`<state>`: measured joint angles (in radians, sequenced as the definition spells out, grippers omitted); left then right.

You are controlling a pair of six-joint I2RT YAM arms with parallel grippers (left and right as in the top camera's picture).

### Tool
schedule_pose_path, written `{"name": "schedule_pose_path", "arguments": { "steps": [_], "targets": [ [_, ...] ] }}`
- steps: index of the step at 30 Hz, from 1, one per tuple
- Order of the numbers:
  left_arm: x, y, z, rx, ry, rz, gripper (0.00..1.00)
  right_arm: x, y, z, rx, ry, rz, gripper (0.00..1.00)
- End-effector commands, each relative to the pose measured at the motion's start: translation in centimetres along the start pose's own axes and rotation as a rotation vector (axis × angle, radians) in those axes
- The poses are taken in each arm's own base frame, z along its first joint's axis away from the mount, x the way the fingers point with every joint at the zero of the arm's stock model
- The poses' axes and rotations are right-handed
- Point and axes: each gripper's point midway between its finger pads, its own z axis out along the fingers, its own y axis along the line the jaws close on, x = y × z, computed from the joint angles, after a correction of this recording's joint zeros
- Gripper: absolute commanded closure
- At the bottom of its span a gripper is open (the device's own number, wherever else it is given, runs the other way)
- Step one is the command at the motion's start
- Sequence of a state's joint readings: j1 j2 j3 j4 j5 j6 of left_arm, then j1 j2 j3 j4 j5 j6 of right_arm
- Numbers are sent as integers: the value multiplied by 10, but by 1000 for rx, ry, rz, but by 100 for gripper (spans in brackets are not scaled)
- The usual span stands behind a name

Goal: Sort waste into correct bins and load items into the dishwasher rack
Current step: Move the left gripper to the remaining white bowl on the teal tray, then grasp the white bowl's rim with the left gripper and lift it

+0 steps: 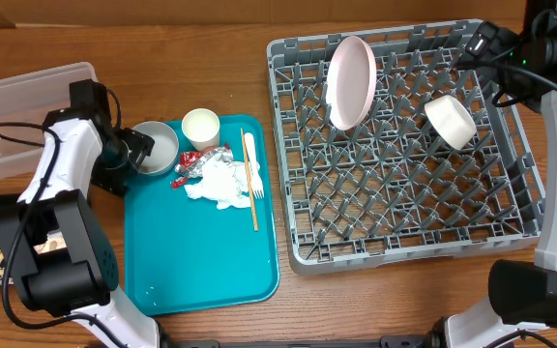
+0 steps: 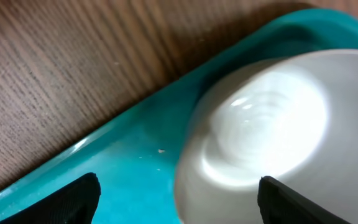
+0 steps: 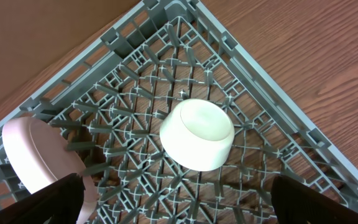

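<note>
The left pincer is spread at the grey bowl, which sits in a corner of the teal tray. The right pincer hangs spread and empty over the dishwasher rack, where the whitish bowl lies upside down near the pink plate, which stands on edge.

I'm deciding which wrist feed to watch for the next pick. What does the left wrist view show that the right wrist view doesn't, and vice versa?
Only the left wrist: the teal tray and the grey bowl on it, with the left gripper open over the bowl's rim. Only the right wrist: the dishwasher rack holding the pink plate, on edge, and the whitish bowl, below the open right gripper. Both: the wooden table and that arm's own dark fingertips at the bottom corners.
</note>
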<state>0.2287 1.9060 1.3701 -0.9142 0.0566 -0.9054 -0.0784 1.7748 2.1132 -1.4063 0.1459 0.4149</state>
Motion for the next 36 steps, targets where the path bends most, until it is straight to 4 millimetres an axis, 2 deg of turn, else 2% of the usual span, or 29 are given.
{"name": "schedule_pose_path", "arguments": {
  "steps": [1,4,9,14,18,25,29,33,36],
  "targets": [
    [-10,-12,-25,38,-60,47,17,-6,-1,-5,0,-25,9,0],
    [-5,-9,-26,20,-45,50,18,-6,-1,-5,0,-25,9,0],
    [16,-2,-23,-36,5,88,21,-6,-1,-5,0,-25,9,0],
    [33,-2,-15,-81,-6,84,35,-6,-1,-5,0,-25,9,0],
    [32,0,-6,-95,-48,34,48,-6,-1,-5,0,-25,9,0],
    [22,10,5,-129,-110,-60,44,-6,-1,-5,0,-25,9,0],
    [15,7,4,-121,-146,-60,43,-6,-1,-5,0,-25,9,0],
    [14,8,4,-124,-151,-59,55,-6,-1,-5,0,-25,9,0],
    [15,9,5,-127,-149,-60,69,-6,-1,-5,0,-25,9,0]
  ]
}}
